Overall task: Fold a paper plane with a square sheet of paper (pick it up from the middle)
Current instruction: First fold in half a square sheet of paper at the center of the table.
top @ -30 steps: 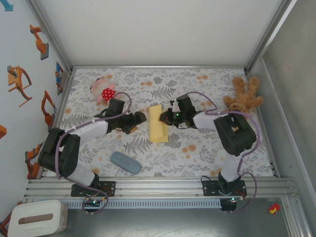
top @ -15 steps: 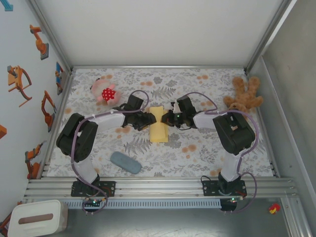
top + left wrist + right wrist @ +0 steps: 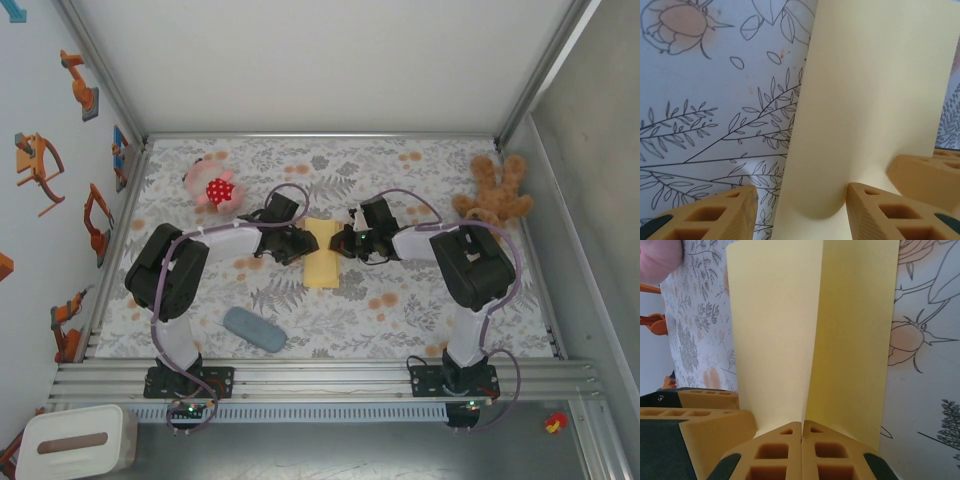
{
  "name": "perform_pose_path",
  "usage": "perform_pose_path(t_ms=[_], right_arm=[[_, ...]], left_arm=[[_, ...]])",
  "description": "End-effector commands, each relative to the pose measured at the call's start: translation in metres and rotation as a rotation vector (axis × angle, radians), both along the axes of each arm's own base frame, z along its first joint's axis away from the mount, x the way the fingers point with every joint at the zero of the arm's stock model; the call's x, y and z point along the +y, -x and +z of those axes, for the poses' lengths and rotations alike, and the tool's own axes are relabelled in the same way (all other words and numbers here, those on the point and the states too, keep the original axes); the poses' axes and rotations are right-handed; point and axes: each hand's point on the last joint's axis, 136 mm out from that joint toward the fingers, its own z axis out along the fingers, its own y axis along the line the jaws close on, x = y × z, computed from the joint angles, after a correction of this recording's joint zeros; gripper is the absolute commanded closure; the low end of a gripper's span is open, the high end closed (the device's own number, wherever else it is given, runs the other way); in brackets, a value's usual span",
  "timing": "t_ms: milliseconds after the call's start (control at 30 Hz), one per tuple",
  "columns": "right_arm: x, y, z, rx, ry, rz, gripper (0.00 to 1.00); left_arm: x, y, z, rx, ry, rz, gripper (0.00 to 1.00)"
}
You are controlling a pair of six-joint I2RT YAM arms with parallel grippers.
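At mid-table | left pincer [image 3: 299, 245] arrived, apart around sheet [image 3: 321, 264] | right pincer [image 3: 341, 241] clamps sheet

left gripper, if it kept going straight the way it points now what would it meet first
The yellow sheet of paper: its raised fold sits between the open jaws of the left gripper. Just behind it, the right gripper pinches the same sheet, though that depth is unclear.

Left and right of the sheet of paper [image 3: 321, 257] the way is closed by the left gripper [image 3: 303, 243] and the right gripper [image 3: 342, 240]. Behind it the table [image 3: 400, 170] is free. Nearer, to the left, lies a grey-blue pad [image 3: 254, 329].
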Motion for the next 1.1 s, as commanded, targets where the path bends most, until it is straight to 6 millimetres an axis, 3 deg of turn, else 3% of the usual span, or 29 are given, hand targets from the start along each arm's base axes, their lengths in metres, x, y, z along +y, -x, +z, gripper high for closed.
perform_pose_path(t_ms=[0, 267, 433, 667, 1067], right_arm=[[-0.004, 0.004, -0.008, 0.011, 0.01, 0.011, 1.0], [-0.013, 0.005, -0.007, 0.033, 0.046, -0.021, 0.98], [-0.031, 0.003, 0.008, 0.002, 0.095, -0.073, 0.86], [-0.058, 0.004, 0.015, -0.044, 0.212, -0.134, 0.84], [-0.06, 0.004, 0.013, -0.038, 0.211, -0.138, 0.83]], left_arm=[[-0.003, -0.004, -0.002, 0.006, -0.013, -0.004, 0.52], [0.001, 0.003, -0.019, 0.059, -0.055, -0.006, 0.58], [0.008, 0.011, -0.033, 0.094, -0.127, -0.029, 0.6], [0.02, 0.029, -0.063, 0.18, -0.251, -0.037, 0.63], [0.025, 0.028, -0.077, 0.22, -0.291, 0.052, 0.66]])
